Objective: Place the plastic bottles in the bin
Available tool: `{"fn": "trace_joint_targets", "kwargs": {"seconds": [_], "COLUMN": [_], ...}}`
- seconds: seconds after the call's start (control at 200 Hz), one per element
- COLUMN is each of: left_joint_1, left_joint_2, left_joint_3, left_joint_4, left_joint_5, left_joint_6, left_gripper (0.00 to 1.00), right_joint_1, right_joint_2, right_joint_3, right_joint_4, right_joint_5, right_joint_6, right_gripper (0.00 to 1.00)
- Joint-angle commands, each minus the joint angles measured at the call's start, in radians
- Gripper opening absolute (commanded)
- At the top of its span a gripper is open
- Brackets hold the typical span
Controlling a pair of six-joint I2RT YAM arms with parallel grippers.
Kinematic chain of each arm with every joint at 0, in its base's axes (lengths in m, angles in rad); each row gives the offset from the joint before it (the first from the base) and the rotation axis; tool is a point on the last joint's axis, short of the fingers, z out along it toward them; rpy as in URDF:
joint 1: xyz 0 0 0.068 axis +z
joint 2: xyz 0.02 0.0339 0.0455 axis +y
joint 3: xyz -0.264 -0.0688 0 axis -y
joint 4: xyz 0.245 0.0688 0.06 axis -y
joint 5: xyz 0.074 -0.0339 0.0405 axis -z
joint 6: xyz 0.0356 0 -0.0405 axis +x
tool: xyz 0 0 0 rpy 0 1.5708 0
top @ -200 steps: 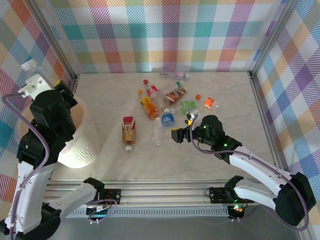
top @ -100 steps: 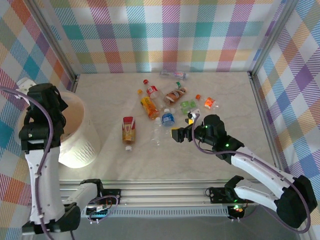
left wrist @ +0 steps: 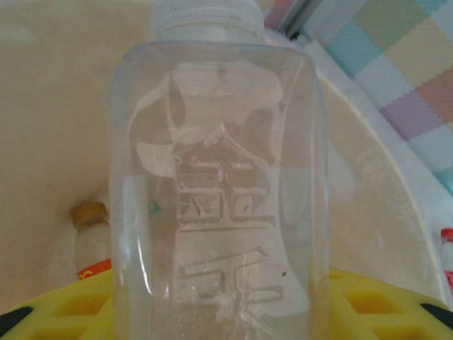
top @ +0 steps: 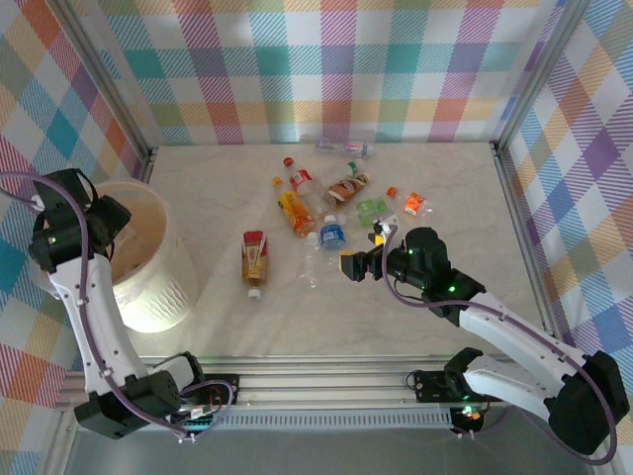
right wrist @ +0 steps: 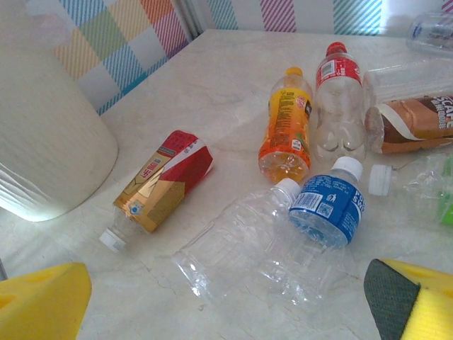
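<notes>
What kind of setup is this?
Probably a lab robot test cell: plaid cloth walls on a metal frame, a table strewn with plastic bottles, and a white bin.

Bright even light, soft shadows, clear bottle (left wrist: 219, 184) hazily blurred

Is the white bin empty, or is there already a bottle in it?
Not empty. The left wrist view shows a bottle with a tan cap and orange label sitting inside the bin, behind the clear bottle.
</notes>
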Motion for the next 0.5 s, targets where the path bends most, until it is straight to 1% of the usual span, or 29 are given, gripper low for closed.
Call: {"fn": "trace_joint_targets", "kwargs": {"seconds": [0.0, 0.13, 0.315, 0.495], "left_joint_1": [0.022, 0.022, 0.023, 0.022], "left_joint_2": [0.009, 0.035, 0.044, 0.046], "left_joint_3": [-0.004, -0.018, -0.073, -0.086], "left_joint_4": [-0.03, -0.049, -0.027, -0.018], "left_joint_5": [0.021, -0.025, 0.001, -0.007], "left_joint_6": [-0.007, 0.014, 0.021, 0.028], "left_gripper": [0.54, 0.57, 0.61, 0.67], "right_joint_1": [0.001, 0.001, 0.001, 0.001], "right_joint_2": [0.001, -0.002, 0.003, 0.008], "right_joint_3": [0.001, -0.004, -0.008, -0.003], "right_joint_4": [0.01, -0.002, 0.001, 0.005], "right_joint_5": [0.005, 0.011, 0.022, 0.027], "right_joint_6": [-0.02, -0.024, -0.03, -0.032], "right_gripper": [1.0, 1.0, 1.0, 1.0]}}
